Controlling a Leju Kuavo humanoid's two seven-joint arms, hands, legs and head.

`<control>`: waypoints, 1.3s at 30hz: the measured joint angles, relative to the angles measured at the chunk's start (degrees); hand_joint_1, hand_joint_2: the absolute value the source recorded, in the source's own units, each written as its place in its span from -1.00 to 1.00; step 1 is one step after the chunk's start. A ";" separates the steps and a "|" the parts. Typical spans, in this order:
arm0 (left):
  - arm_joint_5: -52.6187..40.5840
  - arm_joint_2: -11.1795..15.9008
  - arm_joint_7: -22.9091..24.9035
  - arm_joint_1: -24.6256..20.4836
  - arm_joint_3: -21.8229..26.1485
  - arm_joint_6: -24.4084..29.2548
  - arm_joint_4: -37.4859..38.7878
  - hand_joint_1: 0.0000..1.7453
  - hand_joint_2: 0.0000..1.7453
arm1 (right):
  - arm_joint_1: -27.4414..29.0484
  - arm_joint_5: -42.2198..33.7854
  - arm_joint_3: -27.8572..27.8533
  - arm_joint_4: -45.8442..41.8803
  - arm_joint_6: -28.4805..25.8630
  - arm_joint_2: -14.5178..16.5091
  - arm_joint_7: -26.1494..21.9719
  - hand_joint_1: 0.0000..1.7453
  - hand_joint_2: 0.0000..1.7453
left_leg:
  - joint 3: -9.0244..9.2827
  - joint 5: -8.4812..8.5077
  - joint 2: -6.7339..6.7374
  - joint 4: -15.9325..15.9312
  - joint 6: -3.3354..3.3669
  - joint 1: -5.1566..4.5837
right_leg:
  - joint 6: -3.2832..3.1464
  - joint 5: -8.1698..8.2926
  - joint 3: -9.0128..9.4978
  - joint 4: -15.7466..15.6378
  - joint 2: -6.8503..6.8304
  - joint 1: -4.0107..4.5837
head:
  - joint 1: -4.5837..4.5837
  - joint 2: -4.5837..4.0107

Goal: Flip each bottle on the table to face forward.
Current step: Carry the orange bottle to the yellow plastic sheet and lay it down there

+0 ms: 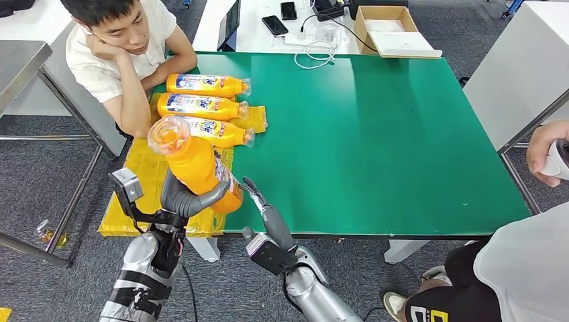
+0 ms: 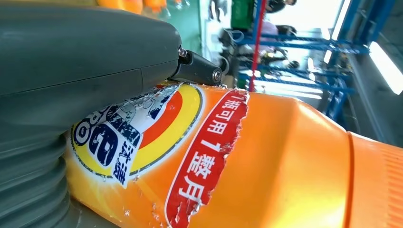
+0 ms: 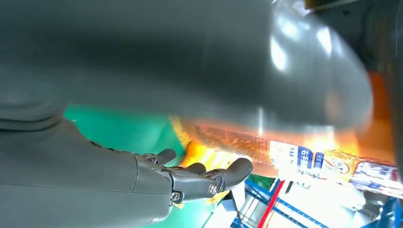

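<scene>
Head view: a green desk (image 1: pixel 376 134) takes up the middle of the frame, and in its upper left three orange bottles (image 1: pixel 201 105) lie on their sides in a row, caps pointing right, partly on yellow packaging (image 1: pixel 144 168) that overhangs the desk's left edge. A person (image 1: pixel 121 47) leans on the desk's upper left corner just beside the row, head propped on a hand. At the right edge a second person's hand (image 1: pixel 547 154) grips a small white object. Beyond the desk, at top centre, sit two phones (image 1: pixel 275 25), white cables and an open cardboard box (image 1: pixel 389 30). In the lower left the left hand (image 1: pixel 184 198) holds a fourth bottle (image 1: pixel 191 161) above the packaging, tilted, its clear cap toward the camera; grey fingers wrap its smooth orange plastic body. Just right of it the right hand (image 1: pixel 265 211) stands by the desk's near edge, fingers straight and spread, holding nothing. Left wrist view: the held bottle's glossy label (image 2: pixel 142 137) has a ragged torn edge, with red, yellow and blue print and a ribbed cap at the right edge. Right wrist view: dark fingers (image 3: pixel 204 178) reach out, lightly curled, over green desk and blurred orange.
</scene>
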 joint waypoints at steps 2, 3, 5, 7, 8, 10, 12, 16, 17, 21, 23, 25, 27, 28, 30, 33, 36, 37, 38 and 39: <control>-1.01 0.21 -0.03 -0.98 0.83 1.43 1.41 1.00 1.00 | 0.30 0.15 0.00 0.19 -0.27 -0.42 -0.01 -1.00 1.00 | 0.00 0.00 0.01 0.00 0.00 0.00 | 0.00 0.00 0.00 0.00 0.00 0.00 | 0.01 0.00; -2.24 0.33 -0.36 -1.39 1.19 2.75 1.97 1.00 1.00 | 0.41 0.18 0.00 0.28 -0.32 -0.62 -0.01 -1.00 1.00 | 0.00 0.00 0.01 0.00 0.00 0.00 | 0.00 0.00 0.00 0.00 0.00 0.00 | 0.00 0.00; -6.98 0.63 -1.64 -2.06 1.61 7.16 2.68 1.00 1.00 | 0.62 0.20 0.00 0.41 -0.38 -0.96 -0.01 -1.00 1.00 | 0.00 0.00 0.00 0.00 0.00 0.00 | 0.00 0.00 0.00 0.00 0.00 0.00 | 0.00 0.00; -13.90 0.97 -3.18 -2.69 1.67 13.32 3.04 1.00 1.00 | 0.80 0.34 0.00 0.44 -0.45 -1.17 -0.01 -1.00 1.00 | -0.01 0.00 0.00 0.00 0.00 0.00 | 0.00 0.00 -0.01 0.01 0.00 0.00 | 0.00 0.00; -17.40 1.13 -3.87 -3.02 1.66 16.53 3.24 1.00 1.00 | 0.86 0.56 0.00 0.44 -0.60 -1.23 -0.01 -1.00 1.00 | -0.01 0.00 0.00 0.00 0.00 0.00 | 0.00 0.00 -0.01 0.01 0.00 0.00 | 0.00 0.00; -22.49 1.40 -4.88 -3.66 1.66 21.61 3.78 1.00 1.00 | 1.02 1.50 0.01 0.39 -2.13 -1.28 -0.02 -1.00 1.00 | -0.01 0.00 0.00 0.00 -0.01 0.00 | 0.00 0.00 -0.01 0.00 0.00 0.00 | -0.01 0.00; -24.55 1.62 -5.38 -4.10 1.68 24.19 4.35 1.00 1.00 | 1.50 2.63 0.03 -0.16 -5.83 -1.29 -0.04 -1.00 1.00 | -0.01 0.00 -0.01 0.00 -0.01 0.00 | 0.00 0.00 -0.01 0.00 0.00 0.00 | -0.01 0.00; -24.11 1.91 -5.28 -4.36 1.99 24.08 4.96 1.00 1.00 | 2.81 3.81 0.30 -2.48 -11.89 -1.29 -0.08 -1.00 1.00 | -0.01 0.00 0.02 0.00 -0.01 0.00 | 0.00 0.00 -0.02 0.00 0.00 0.00 | 0.00 0.00; -24.06 1.95 -5.29 -4.37 2.08 23.97 5.00 1.00 1.00 | 3.02 4.01 0.37 -2.92 -12.45 -1.29 -0.08 -1.00 1.00 | -0.01 0.00 0.02 0.00 -0.01 0.00 | 0.00 0.00 -0.02 0.00 0.00 0.00 | 0.00 0.00; -29.11 2.16 -6.34 -4.54 2.15 27.36 5.02 1.00 1.00 | 3.92 4.61 1.63 -4.94 -15.74 -1.64 -0.08 -1.00 1.00 | -0.01 0.00 0.00 0.00 -0.01 0.00 | 0.00 0.00 -0.01 0.00 0.00 0.00 | 0.00 0.00; -36.52 2.50 -6.37 -4.94 1.91 32.51 5.23 1.00 1.00 | 4.48 3.55 2.49 -5.87 -16.21 -1.90 -0.08 -1.00 1.00 | -0.01 0.00 0.01 0.00 -0.01 0.00 | 0.00 0.00 -0.02 0.00 0.00 0.00 | 0.01 0.00; -45.27 3.07 -5.26 -5.90 1.32 37.89 6.55 1.00 1.00 | 5.08 2.56 3.42 -6.71 -16.19 -2.10 -0.08 -1.00 0.00 | -0.01 0.00 -0.01 0.00 -0.01 0.00 | 0.00 0.00 -0.01 0.00 0.00 0.00 | 0.00 0.00; -52.55 3.76 -3.80 -7.38 0.64 41.59 9.40 1.00 1.00 | 5.66 1.83 4.55 -7.65 -16.15 -2.26 -0.08 -1.00 -1.00 | -0.01 0.00 -0.01 0.00 -0.01 0.00 | 0.00 0.00 -0.01 0.00 0.00 0.00 | 0.00 0.00; -55.04 4.11 -3.22 -8.20 0.39 42.87 11.19 1.00 1.00 | 6.00 1.49 5.16 -8.22 -16.12 -2.34 -0.08 -1.00 -1.00 | 0.00 0.00 0.00 0.00 -0.01 0.01 | 0.00 0.00 -0.01 0.01 0.00 0.01 | 0.00 0.00; -58.52 4.79 -2.10 -9.83 0.15 45.44 15.36 1.00 1.00 | 7.02 0.66 6.54 -9.88 -15.93 -2.59 -0.08 -1.00 -1.00 | 0.00 0.00 0.03 0.00 -0.01 0.02 | 0.00 0.00 -0.02 0.02 0.00 0.01 | 0.00 0.00; -61.91 5.91 -0.63 -12.04 0.14 48.64 21.60 1.00 1.00 | 8.98 -0.83 8.65 -13.06 -15.04 -3.15 -0.08 -1.00 -1.00 | 0.00 0.00 0.03 0.00 -0.01 0.02 | 0.00 0.00 -0.02 0.02 0.00 0.02 | 0.01 0.00; -63.64 6.84 0.46 -13.41 0.23 49.65 26.42 1.00 1.00 | 10.42 -2.65 9.94 -16.26 -13.67 -3.82 -0.08 -1.00 -1.00 | -0.01 0.00 0.01 0.00 -0.01 0.03 | -0.01 -0.01 -0.01 0.02 0.00 0.01 | 0.02 0.00; -63.87 7.11 0.62 -13.55 0.33 49.67 27.65 1.00 1.00 | 10.92 -3.26 10.18 -17.37 -13.32 -4.13 -0.08 -1.00 -1.00 | -0.01 0.00 0.02 0.00 -0.01 0.03 | -0.01 -0.01 -0.01 0.02 0.00 0.01 | 0.02 0.00; -63.96 7.34 0.68 -13.57 0.45 49.62 28.69 1.00 1.00 | 11.45 -3.75 10.36 -18.39 -13.09 -4.43 -0.08 -1.00 -1.00 | -0.01 0.00 0.02 0.00 -0.01 0.02 | -0.01 -0.01 -0.02 0.02 0.01 0.01 | 0.02 0.00; -64.00 7.54 0.69 -13.53 0.58 49.60 29.57 1.00 1.00 | 11.96 -4.05 10.50 -19.31 -12.96 -4.71 -0.08 -1.00 -1.00 | -0.02 0.00 0.02 0.00 -0.01 0.02 | -0.01 -0.01 -0.02 0.01 0.01 0.01 | 0.02 0.00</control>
